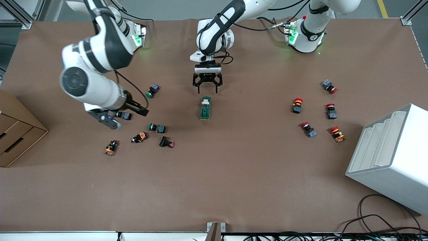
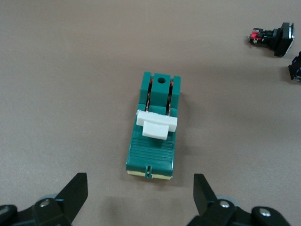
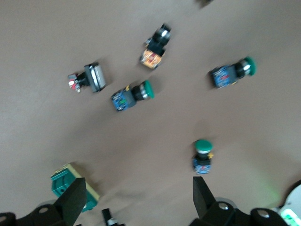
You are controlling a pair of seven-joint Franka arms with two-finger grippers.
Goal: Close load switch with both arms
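The load switch [image 1: 205, 108] is a dark green oblong block with a white lever [image 2: 156, 125] and lies flat at the middle of the table. My left gripper [image 1: 207, 87] hangs open just off the switch's end that is farther from the front camera. In the left wrist view its fingers [image 2: 77, 190] stand wide apart, with the switch [image 2: 153, 146] just ahead of them and not between them. My right gripper [image 1: 128, 117] is open and empty over the green-capped push-buttons toward the right arm's end. The right wrist view shows the switch [image 3: 66, 183] at its edge.
Green-capped push-buttons [image 1: 157, 128] and others [image 1: 153, 90] lie under the right arm. Red-capped push-buttons [image 1: 297, 105] lie toward the left arm's end. A white stepped rack [image 1: 391, 154] stands near the front at that end, and a cardboard box [image 1: 16, 134] at the right arm's end.
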